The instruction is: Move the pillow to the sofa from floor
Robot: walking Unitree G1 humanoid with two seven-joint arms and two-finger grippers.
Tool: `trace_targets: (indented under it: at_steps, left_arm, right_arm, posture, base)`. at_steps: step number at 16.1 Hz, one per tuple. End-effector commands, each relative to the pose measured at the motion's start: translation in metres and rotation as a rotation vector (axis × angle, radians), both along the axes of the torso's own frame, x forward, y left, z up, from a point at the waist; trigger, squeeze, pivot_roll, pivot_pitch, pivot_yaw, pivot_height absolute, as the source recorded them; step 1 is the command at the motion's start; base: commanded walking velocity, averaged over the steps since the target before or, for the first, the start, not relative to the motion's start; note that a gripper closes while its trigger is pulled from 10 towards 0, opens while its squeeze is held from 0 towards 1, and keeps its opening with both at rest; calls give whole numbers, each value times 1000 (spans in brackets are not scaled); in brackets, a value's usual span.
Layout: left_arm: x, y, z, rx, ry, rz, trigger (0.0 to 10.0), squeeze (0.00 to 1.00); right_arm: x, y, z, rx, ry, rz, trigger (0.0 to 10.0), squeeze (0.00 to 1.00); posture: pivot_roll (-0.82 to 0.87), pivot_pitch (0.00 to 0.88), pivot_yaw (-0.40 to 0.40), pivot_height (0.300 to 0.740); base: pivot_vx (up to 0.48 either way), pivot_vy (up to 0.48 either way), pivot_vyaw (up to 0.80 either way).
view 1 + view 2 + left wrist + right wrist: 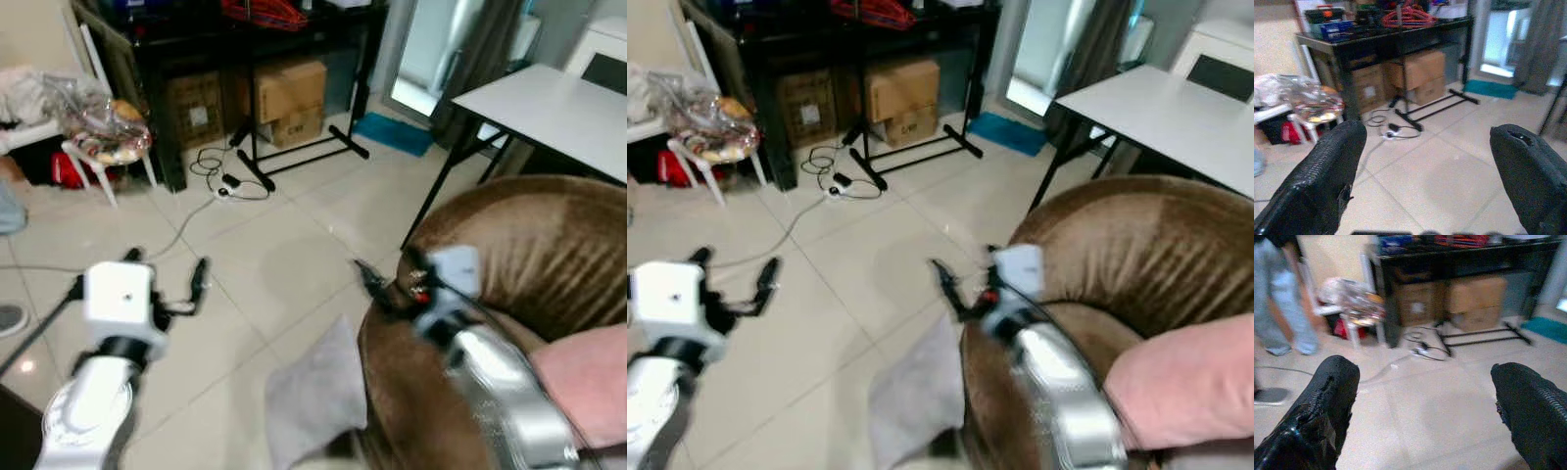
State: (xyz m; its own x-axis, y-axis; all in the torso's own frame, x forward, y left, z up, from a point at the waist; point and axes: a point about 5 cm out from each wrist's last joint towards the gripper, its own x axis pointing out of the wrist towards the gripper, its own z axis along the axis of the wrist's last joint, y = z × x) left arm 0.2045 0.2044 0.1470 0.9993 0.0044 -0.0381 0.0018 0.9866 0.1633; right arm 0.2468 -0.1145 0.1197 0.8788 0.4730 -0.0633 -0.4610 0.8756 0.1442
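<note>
The left gripper (167, 277) hovers at 9 o'clock over the pale tiled floor (265, 255), its 2 black fingers (1327, 181) spread wide, holding nothing. The right gripper (962, 284) hangs at centre above the brown velvet sofa's arm (1019, 392), likewise spread wide and empty. The grey square fabric pillow (318, 397) lies on the floor at 6 o'clock against the sofa, long axis toward 1 o'clock. A pink cushion (1185, 377) rests on the sofa at 4 o'clock. A white table (549, 108) stands at 2 o'clock.
</note>
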Motion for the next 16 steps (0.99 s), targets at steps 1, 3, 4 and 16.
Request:
trace_targets:
  at_steps: [1, 3, 4, 16]
  left_arm:
    - [1, -5, 0, 5, -6, -14, 10000, 1000]
    - [0, -2, -4, 61, -7, -6, 10000, 384]
    - [0, 0, -5, 76, -4, 0, 10000, 318]
    - [-1, -1, -5, 80, -31, 21, 10000, 141]
  right_arm:
    - [0, -11, 2, -18, -2, -26, 10000, 1000]
    - [1, -17, -5, -4, 34, -81, 10000, 0]
    - [2, -19, -8, 2, 50, -105, 10000, 0]
    - [5, -21, -9, 7, 34, -133, 10000, 0]
  posture:
    - [1, 0, -49, 740]
    - [-1, 0, -49, 740]
    - [-1, 0, -49, 740]
    - [2, 0, -57, 630]
  base:
    - [0, 0, 0]
    - [0, 0, 0]
    - [0, 0, 0]
    - [0, 0, 0]
